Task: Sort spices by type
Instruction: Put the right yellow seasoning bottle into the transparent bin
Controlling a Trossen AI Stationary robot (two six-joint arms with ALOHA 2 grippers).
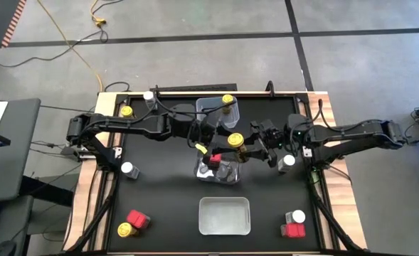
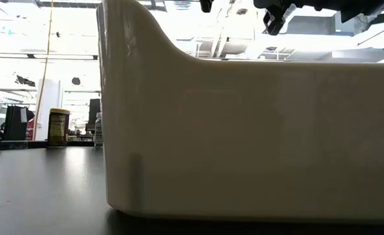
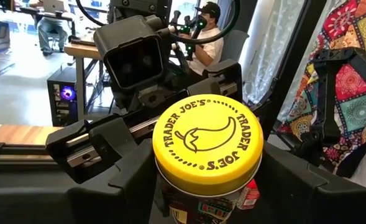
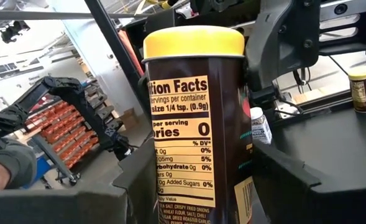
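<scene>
Near the tabletop's centre, both grippers are closed on one yellow-capped amber round jar (image 1: 236, 141), the left gripper (image 3: 207, 180) and right gripper (image 4: 195, 186) apparently handing it over above the clear plastic tub (image 1: 220, 171).

Count, from high view:

Yellow-capped amber jars: four. One at back left (image 1: 126, 111), one on back tub (image 1: 227, 100), one at centre between arms (image 1: 235, 141), one at front left (image 1: 124, 230).

Red tins: three. Front left (image 1: 138, 220), front right (image 1: 293, 230), one at middle tub (image 1: 214, 158).

White-capped jars: four. Back left (image 1: 149, 96), left (image 1: 128, 169), right of centre (image 1: 287, 162), front right (image 1: 297, 217).

Tubs: three. Back (image 1: 210, 107), middle (image 1: 227, 173), front (image 1: 224, 215).
</scene>
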